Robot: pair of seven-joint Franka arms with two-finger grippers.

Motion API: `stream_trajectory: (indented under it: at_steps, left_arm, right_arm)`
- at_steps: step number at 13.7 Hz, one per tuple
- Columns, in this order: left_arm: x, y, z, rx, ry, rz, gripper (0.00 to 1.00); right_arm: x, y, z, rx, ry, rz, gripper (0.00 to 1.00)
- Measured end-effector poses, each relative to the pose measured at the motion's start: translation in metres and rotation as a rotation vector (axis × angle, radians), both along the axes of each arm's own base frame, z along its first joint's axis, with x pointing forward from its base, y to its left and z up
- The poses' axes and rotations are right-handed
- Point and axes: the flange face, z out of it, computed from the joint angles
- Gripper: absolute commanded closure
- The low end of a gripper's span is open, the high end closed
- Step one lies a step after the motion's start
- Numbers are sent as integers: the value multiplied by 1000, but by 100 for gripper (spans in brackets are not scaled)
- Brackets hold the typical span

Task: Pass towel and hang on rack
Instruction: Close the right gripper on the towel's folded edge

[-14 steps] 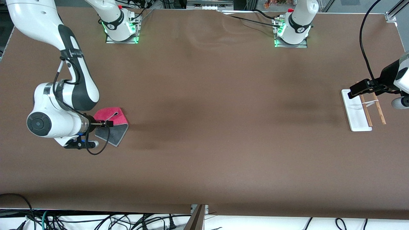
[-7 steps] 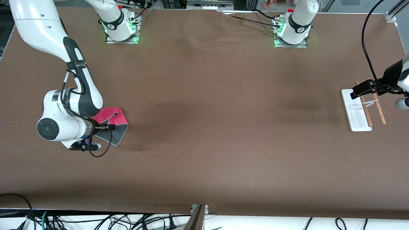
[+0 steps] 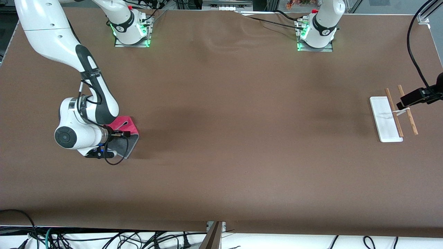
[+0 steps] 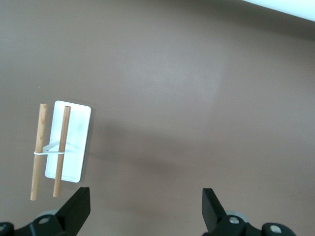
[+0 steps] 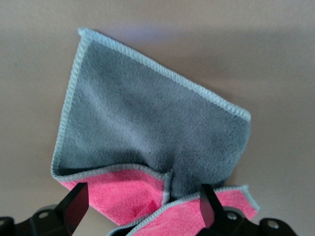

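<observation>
Presently my right gripper [image 5: 140, 209] hangs over the towel [image 5: 147, 142], jaws apart, empty. The towel lies folded at the right arm's end of the table; I judge pinching the doubled pink edge safest. My left gripper [image 4: 145, 211] waits near the rack [image 4: 61, 147], jaws apart.

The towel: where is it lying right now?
The towel lies flat on the table at the right arm's end, beneath the open right gripper.

- Towel [image 3: 128, 133] lies flat on the tabletop [image 3: 235, 138] at the right arm's end, right hand [image 5: 140, 209] directly over it
- Rack [image 3: 392, 117] stands at the left arm's end, well apart from the towel
- Left hand [image 4: 145, 214] over bare tabletop near the rack
</observation>
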Motion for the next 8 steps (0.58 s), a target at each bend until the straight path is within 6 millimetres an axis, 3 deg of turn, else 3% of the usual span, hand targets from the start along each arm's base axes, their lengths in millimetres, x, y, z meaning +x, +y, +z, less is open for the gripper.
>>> stream_trajectory:
  at_steps: [5, 6, 8]
  left_arm:
    - [1, -1, -2, 0, 3, -2, 0]
    - [2, -1, -2, 0, 3, -2, 0]
    - [2, -1, -3, -1, 4, -2, 0]
  right_arm:
    - [-10, 0, -11, -2, 29, 1, 1]
    - [-12, 0, -13, -2, 33, 1, 10]
    - [-13, 0, -15, -2, 39, 1, 42]
